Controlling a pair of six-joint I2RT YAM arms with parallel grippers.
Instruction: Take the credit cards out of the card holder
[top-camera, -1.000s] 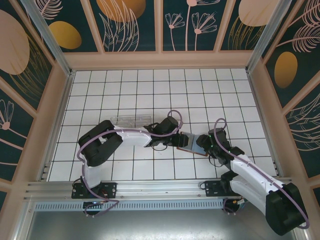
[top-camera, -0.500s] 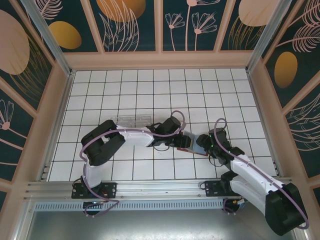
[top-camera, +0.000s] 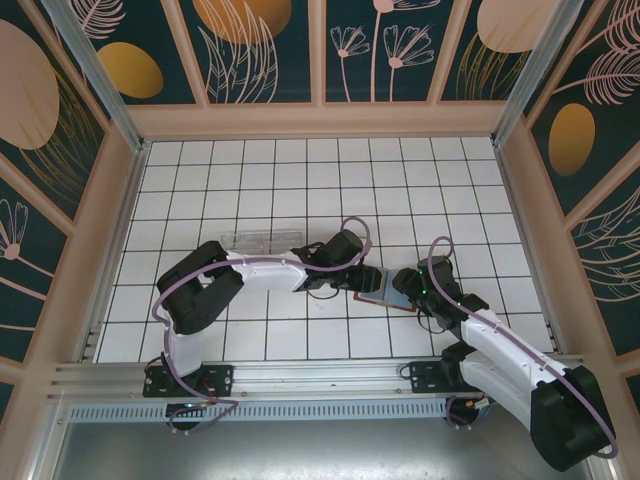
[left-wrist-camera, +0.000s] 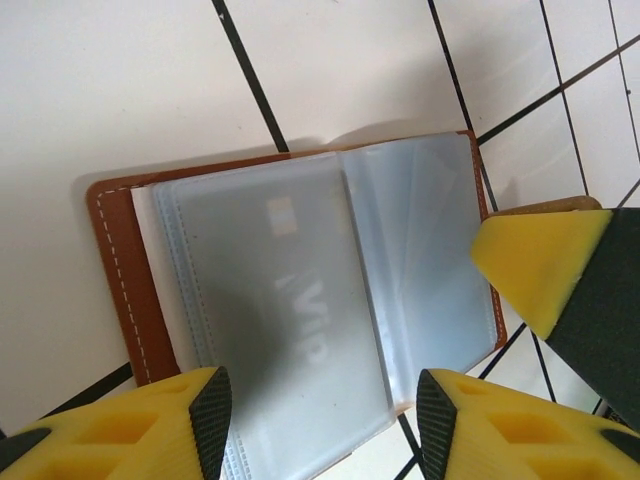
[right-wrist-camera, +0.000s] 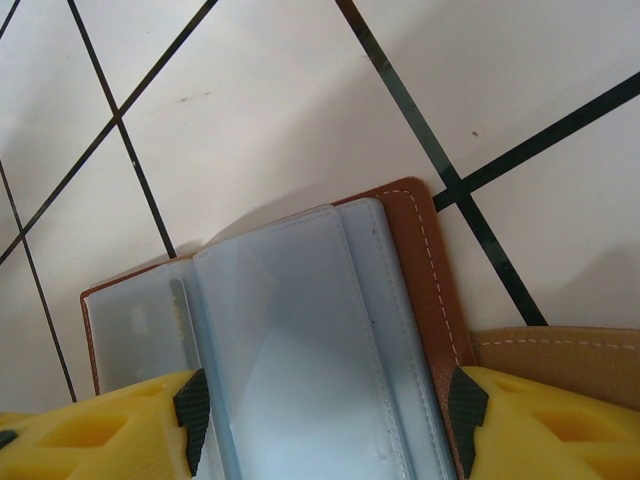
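Note:
The card holder lies open on the white tiles between my two grippers. In the left wrist view the card holder has a brown stitched cover and blue-grey clear sleeves. A pale card with faint lettering shows through one sleeve. My left gripper is open, its fingers standing apart over the holder's near edge. A yellow fingertip of the right gripper rests at the holder's right edge. My right gripper is open too, above the sleeves of the card holder, nothing pinched between its pads.
A clear plastic box lies on the tiles behind the left arm. A tan stitched flap sticks out beside the holder by my right finger. Wooden walls fence the tiled floor on three sides.
My left gripper has crept slightly to the right, closer over the holder. The right arm and the holder have hardly moved.

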